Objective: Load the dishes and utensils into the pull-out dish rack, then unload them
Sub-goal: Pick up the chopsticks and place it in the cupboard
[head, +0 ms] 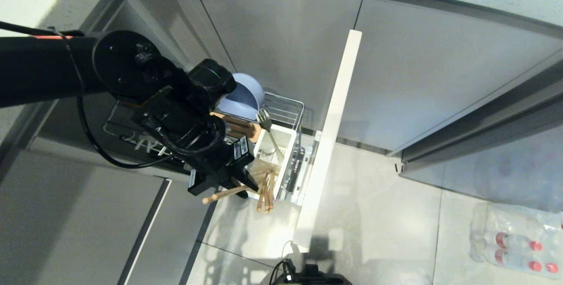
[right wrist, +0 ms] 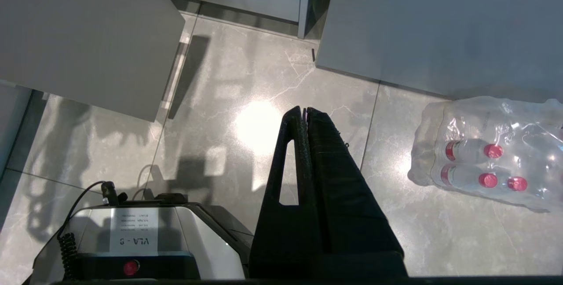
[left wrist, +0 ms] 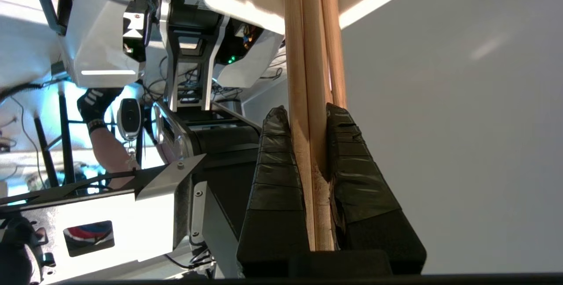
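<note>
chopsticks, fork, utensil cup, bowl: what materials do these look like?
Chopsticks: pale wood with visible grain, unvarnished look, clamped in the left hand.
Fork: silver-grey with glints, likely steel.
Utensil cup: smooth white, probably plastic.
Bowl: matte periwinkle blue with no glare; ceramic or melamine, cannot tell.

A shrink-wrapped pack of red-capped bottles [head: 519,241] lies on the grey tiled floor [head: 382,214].

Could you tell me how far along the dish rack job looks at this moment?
Partly loaded, it seems: the blue bowl sits in the pull-out dish rack and the fork stands in the white utensil cup. The left hand is shut on the chopsticks at the cup. The pink plate is not visible. The right hand hangs idle, shut.
</note>
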